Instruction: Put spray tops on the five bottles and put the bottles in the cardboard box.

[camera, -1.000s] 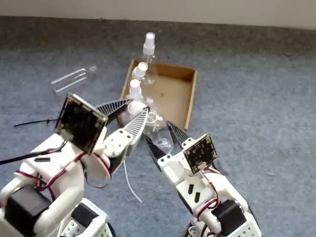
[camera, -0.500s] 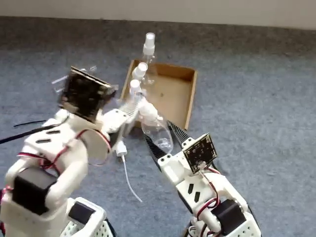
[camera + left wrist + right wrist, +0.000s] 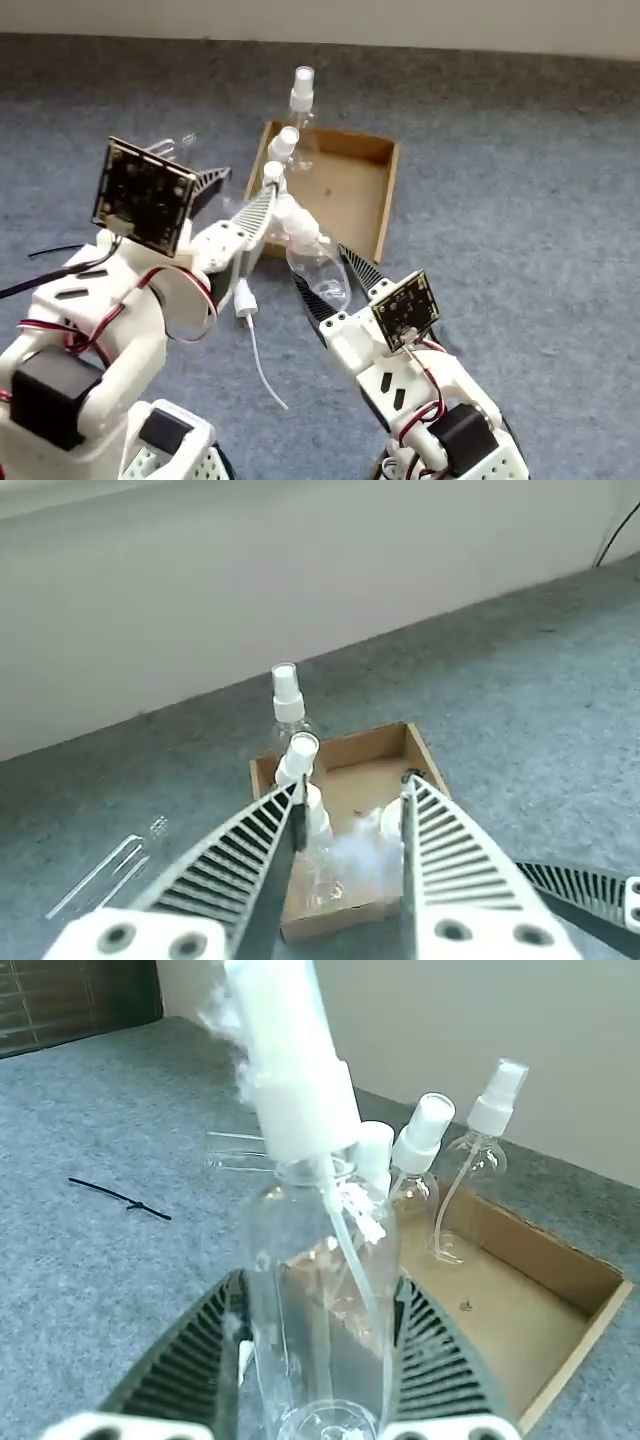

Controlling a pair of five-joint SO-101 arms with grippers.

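High view: the right hand (image 3: 322,262) pinches a clear bottle (image 3: 320,280) just short of the cardboard box (image 3: 385,200). The bottle's spray top (image 3: 297,225) sits close beside the left hand (image 3: 250,182), which hangs spread. A clumsy closing there could knock the top askew or shove the bottle in its grip. A loose spray top (image 3: 244,300) with its tube lies on the grey carpet (image 3: 520,220) below the arms, where a stray sweep could send it off. Left wrist view: the left hand (image 3: 355,790) has its fingers wide apart, framing the box (image 3: 352,770) and three capped bottles (image 3: 287,705). Right wrist view: the right hand (image 3: 320,1295) clamps the bottle (image 3: 320,1250) by its body. The spray top (image 3: 300,1090) looks crooked in the neck, so it may not be threaded. It could pop off, or the smooth bottle could slip, on the way into the box.
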